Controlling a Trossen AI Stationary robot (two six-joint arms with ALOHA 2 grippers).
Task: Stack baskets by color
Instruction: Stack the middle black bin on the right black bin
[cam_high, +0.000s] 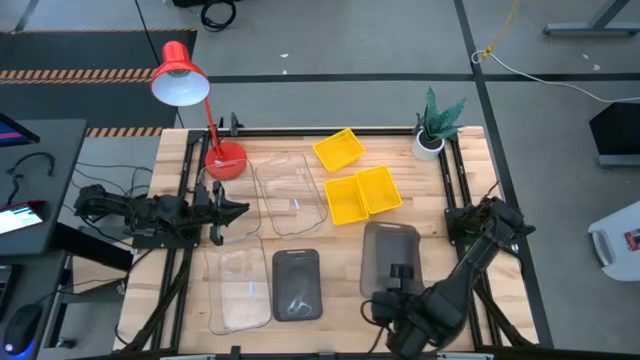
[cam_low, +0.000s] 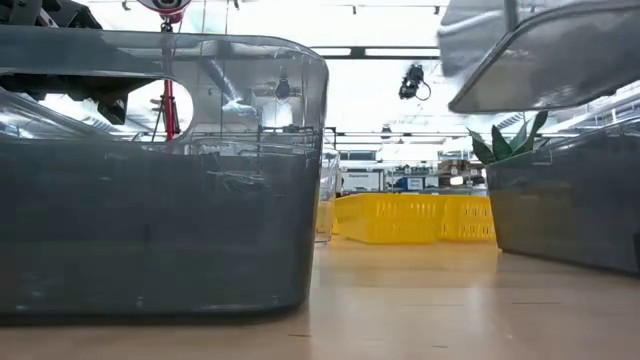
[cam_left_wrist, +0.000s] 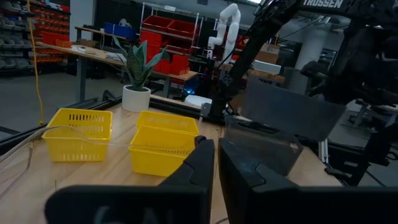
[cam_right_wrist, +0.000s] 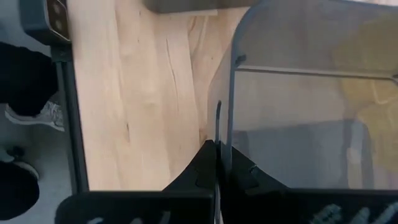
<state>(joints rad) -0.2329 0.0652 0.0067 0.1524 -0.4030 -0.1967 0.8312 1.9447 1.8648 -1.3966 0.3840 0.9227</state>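
My right gripper (cam_high: 400, 275) is shut on a dark grey basket (cam_high: 390, 245) at the table's near right. The basket hangs in the air (cam_low: 540, 60) over a second grey basket (cam_low: 570, 200) that stands on the table. A third grey basket (cam_high: 296, 284) stands at the near middle beside a clear basket (cam_high: 238, 288), and another clear basket (cam_high: 290, 188) lies farther back. Three yellow baskets (cam_high: 360, 192) sit at the far middle. My left gripper (cam_high: 238, 210) waits shut at the table's left edge, holding nothing. My right gripper pinches the lifted grey basket's rim and wall (cam_right_wrist: 219, 121) between its two fingers, one finger inside the basket and one outside. The fingers come from above, slanting down. The basket is clear of the table and tilted (cam_left_wrist: 292, 112).
A red desk lamp (cam_high: 180, 75) stands at the far left corner with its base (cam_high: 225, 160) on the table. A small potted plant (cam_high: 432, 125) stands at the far right. Bare wood lies between the yellow baskets and the near grey baskets.
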